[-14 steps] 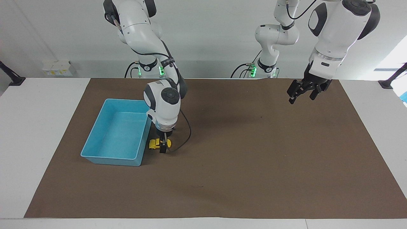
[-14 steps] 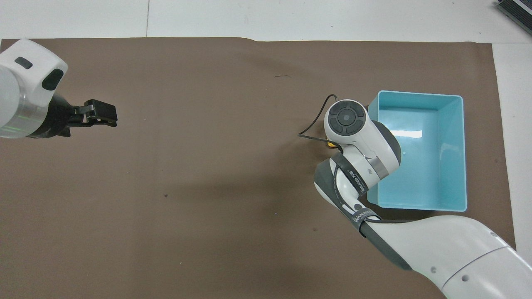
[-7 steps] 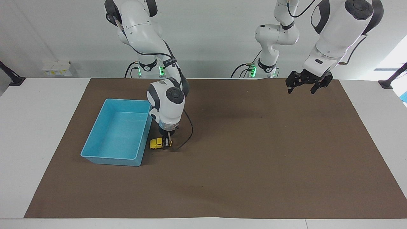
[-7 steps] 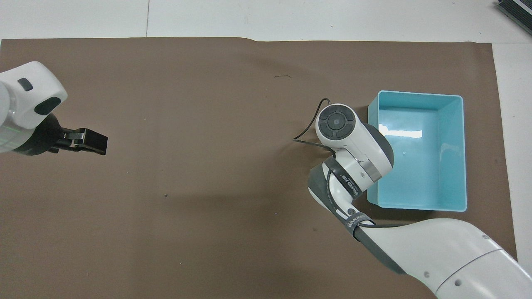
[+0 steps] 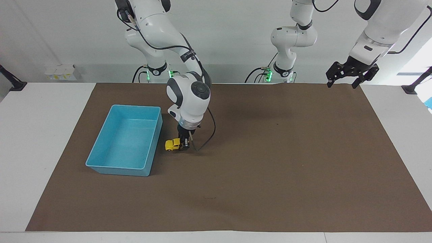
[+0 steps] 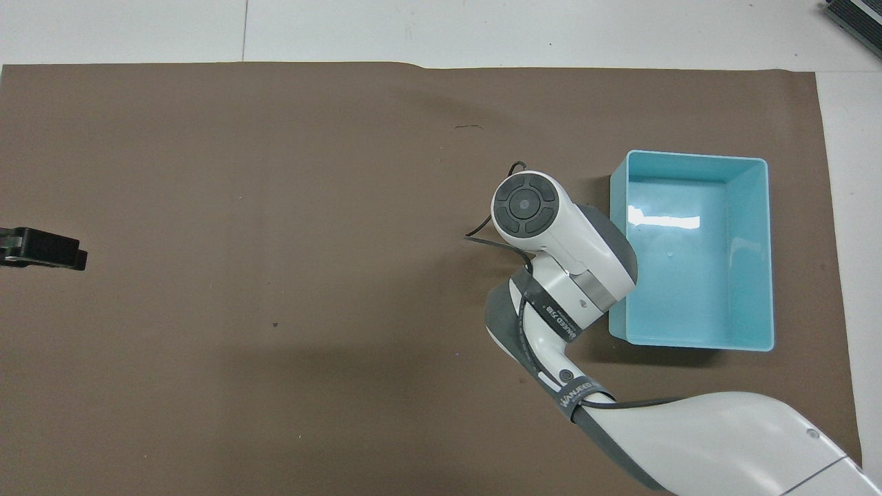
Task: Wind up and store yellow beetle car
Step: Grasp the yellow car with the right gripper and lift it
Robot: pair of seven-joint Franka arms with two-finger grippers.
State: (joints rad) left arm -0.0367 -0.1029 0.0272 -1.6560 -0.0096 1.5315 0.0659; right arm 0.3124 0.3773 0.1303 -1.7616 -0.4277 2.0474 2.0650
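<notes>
The yellow beetle car (image 5: 173,144) is held a little above the brown mat (image 5: 270,168), just beside the long wall of the light blue bin (image 5: 101,165) that faces the middle of the table, but not touching it. In the overhead view the right arm's wrist covers the car completely.

The right gripper (image 5: 184,145) is down at the end of the car that points away from the bin, and its fingers are pressed onto this end, so it pinches the car a little above the mat. The car's nose, toward the bin, is free. The left gripper (image 5: 351,75) hangs high over the mat's corner at the left arm's end of the table, with its fingers spread and nothing between them; this arm is moving away.

The car looks like a small hard plastic toy, so I judge it very light and stiff, with a smooth, rounded shell that can slip out from between two narrow fingers. The best place to hold it is probably across the flat sides of the body, low and near the wheels, not over the round roof. For winding, I think it needs pressing down while it is dragged, so that the wheels turn and do not skid on the mat. The bin is empty and open at the top, so a short lift over its wall should be enough.
</notes>
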